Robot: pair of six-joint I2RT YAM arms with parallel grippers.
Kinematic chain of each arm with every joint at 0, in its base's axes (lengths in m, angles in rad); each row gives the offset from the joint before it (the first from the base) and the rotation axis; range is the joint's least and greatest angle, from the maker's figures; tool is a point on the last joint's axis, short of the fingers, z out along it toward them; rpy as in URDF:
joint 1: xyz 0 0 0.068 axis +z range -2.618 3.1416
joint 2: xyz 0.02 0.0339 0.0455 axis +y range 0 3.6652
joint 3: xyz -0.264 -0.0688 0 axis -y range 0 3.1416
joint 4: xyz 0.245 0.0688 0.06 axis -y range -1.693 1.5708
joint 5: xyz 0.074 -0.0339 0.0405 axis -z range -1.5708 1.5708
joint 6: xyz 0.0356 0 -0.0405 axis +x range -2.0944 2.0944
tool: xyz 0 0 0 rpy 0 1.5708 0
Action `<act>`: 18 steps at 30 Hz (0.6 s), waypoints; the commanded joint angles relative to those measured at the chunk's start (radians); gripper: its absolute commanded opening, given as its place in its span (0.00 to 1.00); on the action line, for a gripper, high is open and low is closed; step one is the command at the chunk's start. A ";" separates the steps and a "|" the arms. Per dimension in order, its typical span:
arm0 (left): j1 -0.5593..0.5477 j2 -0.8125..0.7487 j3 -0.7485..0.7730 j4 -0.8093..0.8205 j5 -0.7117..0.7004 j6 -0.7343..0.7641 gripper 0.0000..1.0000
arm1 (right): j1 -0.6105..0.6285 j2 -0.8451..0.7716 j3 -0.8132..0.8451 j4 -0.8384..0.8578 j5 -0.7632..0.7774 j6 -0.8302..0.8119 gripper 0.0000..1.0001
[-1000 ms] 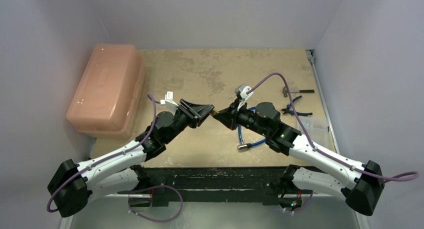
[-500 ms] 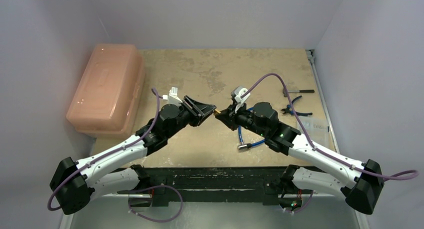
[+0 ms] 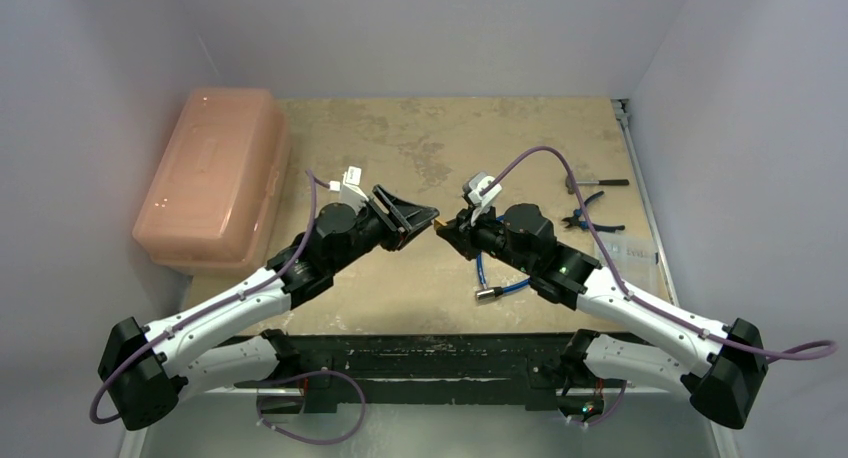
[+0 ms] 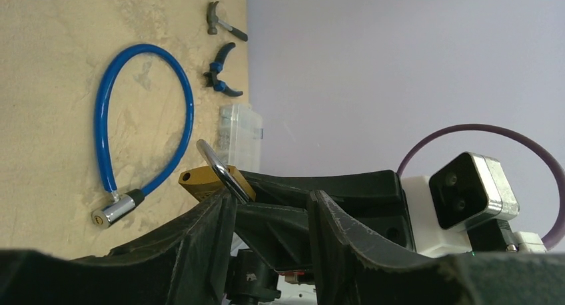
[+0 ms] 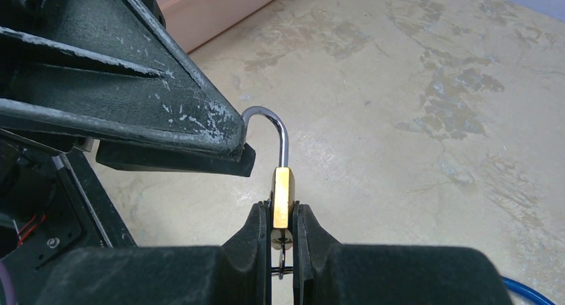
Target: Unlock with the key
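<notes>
Brass padlock with steel shackle sat pinched in the right gripper, raised over the worktop's middle, likely to steady it; left gripper gaped empty, one finger beside the shackle.

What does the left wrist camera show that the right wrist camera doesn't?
Left wrist only: the hammer, pliers and a clear box. Right wrist only: a corner of the pink bin. Both: the padlock pinched by the right gripper, the left gripper beside its shackle, the blue cable lock and the table.
</notes>
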 commanded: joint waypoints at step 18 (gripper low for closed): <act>-0.006 0.018 0.069 0.003 0.008 0.043 0.31 | -0.001 0.001 -0.020 0.064 -0.073 -0.001 0.00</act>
